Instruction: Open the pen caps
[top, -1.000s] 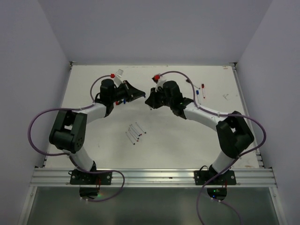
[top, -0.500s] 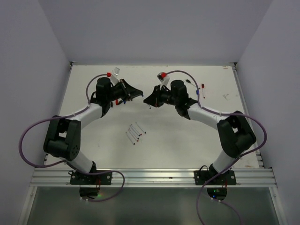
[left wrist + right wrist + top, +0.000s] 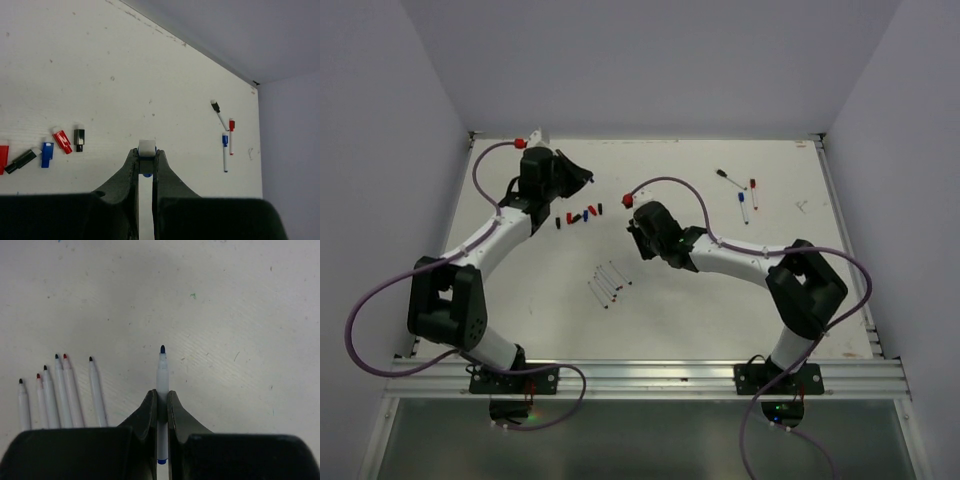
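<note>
Six uncapped pens (image 3: 61,390) lay side by side on the white table (image 3: 720,310), nearest the arm bases. Just beyond them the right gripper (image 3: 162,395) was clamped on a blue-tipped pen (image 3: 162,367), its bare tip pointing away from the fingers. Further back a short row of loose caps (image 3: 62,141), red, blue and black, lay left of centre. Near them the left gripper (image 3: 146,156) pinched a blue cap (image 3: 146,148) with a white end between its narrow jaws. At the far right three capped pens (image 3: 225,150), black, red and blue, lay well apart from the rest.
</note>
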You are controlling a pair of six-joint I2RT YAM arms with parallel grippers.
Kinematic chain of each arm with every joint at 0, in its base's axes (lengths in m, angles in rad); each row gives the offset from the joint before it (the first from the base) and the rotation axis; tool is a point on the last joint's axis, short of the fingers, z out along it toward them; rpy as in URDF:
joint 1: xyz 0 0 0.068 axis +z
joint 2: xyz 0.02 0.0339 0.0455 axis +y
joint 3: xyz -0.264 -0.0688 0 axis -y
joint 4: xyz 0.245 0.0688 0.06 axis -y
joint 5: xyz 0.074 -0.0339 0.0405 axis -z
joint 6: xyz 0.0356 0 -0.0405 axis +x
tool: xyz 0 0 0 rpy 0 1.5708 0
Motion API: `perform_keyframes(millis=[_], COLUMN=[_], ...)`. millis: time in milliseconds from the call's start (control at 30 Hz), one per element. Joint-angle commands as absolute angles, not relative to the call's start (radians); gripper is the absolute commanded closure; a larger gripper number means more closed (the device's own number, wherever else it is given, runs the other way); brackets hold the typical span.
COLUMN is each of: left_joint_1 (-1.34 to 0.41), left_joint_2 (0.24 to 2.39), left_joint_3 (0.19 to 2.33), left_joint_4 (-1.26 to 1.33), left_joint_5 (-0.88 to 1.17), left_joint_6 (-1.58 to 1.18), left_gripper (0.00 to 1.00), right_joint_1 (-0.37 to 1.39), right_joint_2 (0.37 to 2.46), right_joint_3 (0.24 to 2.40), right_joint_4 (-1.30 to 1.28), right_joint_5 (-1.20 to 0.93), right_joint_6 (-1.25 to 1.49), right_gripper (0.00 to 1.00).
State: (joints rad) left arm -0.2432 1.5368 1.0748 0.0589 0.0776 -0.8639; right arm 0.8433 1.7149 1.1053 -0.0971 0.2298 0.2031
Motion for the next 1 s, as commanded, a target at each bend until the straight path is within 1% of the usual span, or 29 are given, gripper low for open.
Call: perform_keyframes(millis=[0, 67, 233, 333, 500, 600, 633, 800, 833, 967], left_joint_1=[-0.262, -0.274, -0.297, -0.313, -0.327, -0.336, -0.339, -0.364, -0.373, -0.390], left_joint_2=[1.565, 1.581, 1.661, 1.706, 1.732, 1.758, 1.773, 1.833, 1.847, 1.878], left_joint_3=[1.154, 1.143, 1.161, 1.196, 1.215, 1.235, 1.242, 1.330, 1.342, 1.379], left_joint_4=[0.015, 0.014, 0.009, -0.033, -0.034, -0.043, -0.048, -0.136, -0.147, -0.193], left_joint_5=[0.066, 0.080, 0.136, 0.141, 0.127, 0.127, 0.132, 0.109, 0.092, 0.057], left_joint_6=[-0.704, -0.687, -0.631, -0.604, -0.589, -0.578, -0.574, -0.520, -0.514, -0.499], left_gripper=[1.00, 1.00, 1.00, 1.00, 1.00, 1.00, 1.00, 1.00, 1.00, 1.00], right_joint_1=[0.830, 0.830, 0.830, 0.831, 0.833, 0.839, 0.839, 0.850, 0.850, 0.853], right_joint_2=[1.776, 1.795, 1.842, 1.868, 1.879, 1.902, 1.911, 1.917, 1.916, 1.905], right_joint_3=[1.149, 1.149, 1.157, 1.161, 1.124, 1.132, 1.137, 1.131, 1.129, 1.120], right_joint_4=[-0.170, -0.161, -0.130, -0.117, -0.058, -0.057, -0.058, -0.037, -0.032, -0.023], right_joint_5=[0.190, 0.126, 0.077, 0.037, 0.003, 0.003, -0.026, -0.040, -0.044, -0.046], right_joint_6=[0.183, 0.186, 0.206, 0.215, 0.241, 0.242, 0.242, 0.256, 0.256, 0.261], right_gripper=[1.00, 1.00, 1.00, 1.00, 1.00, 1.00, 1.00, 0.89, 0.84, 0.75])
